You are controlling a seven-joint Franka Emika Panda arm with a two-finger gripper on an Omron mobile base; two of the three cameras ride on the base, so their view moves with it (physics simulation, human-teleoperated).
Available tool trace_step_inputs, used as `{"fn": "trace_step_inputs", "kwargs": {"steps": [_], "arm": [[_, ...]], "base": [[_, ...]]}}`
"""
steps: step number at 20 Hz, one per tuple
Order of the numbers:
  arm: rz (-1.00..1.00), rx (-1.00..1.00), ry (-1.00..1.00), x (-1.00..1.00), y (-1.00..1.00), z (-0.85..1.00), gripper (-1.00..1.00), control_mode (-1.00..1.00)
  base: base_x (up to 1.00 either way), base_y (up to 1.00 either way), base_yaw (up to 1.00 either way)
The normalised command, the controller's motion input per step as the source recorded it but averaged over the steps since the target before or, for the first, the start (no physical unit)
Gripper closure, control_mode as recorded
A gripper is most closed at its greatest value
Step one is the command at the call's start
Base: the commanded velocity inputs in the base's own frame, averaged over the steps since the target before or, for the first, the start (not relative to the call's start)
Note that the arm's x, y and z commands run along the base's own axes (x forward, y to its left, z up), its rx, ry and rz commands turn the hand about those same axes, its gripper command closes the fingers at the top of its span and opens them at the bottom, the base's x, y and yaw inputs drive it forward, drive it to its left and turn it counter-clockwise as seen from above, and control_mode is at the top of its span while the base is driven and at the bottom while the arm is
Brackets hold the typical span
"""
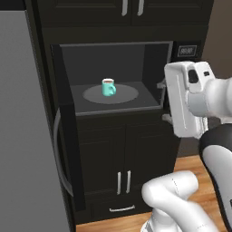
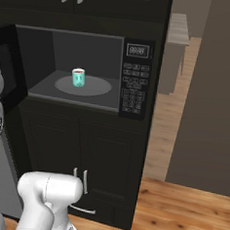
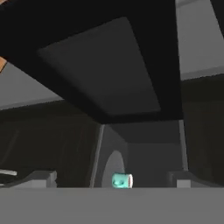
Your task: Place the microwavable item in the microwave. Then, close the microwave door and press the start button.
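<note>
The teal mug (image 1: 108, 87) already stands upright on the grey turntable (image 1: 127, 95) inside the microwave (image 1: 156, 54), at the centre of the left base view, so the next move, as I judge it, turns on the microwave door (image 1: 68, 149). The door stands swung open along the left of the cavity, its long axis vertical, edge-on toward the camera. The gripper (image 1: 164, 100), with jaws spread wide and empty, sits at the right of that frame, so the door lies clear of the opening, to its left.
</note>
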Motion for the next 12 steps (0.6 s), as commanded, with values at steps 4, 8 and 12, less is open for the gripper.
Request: {"fn": "trace_step_inputs", "kwargs": {"steps": [4,8,12], "arm": [[0.14,-0.27,-0.56,-1.0,0.04,-0.04,-1.0,-1.0],[0.02,-0.33,-0.53,-1.0,0.23,0.0,-1.0,-1.0],[0.0,-0.37,-0.41,-0.97,0.52,-0.17,-1.0,-1.0]], "base": [[0.0,0.0,0.0],[0.0,0.0,0.0],[0.0,0.0,0.0]]}}
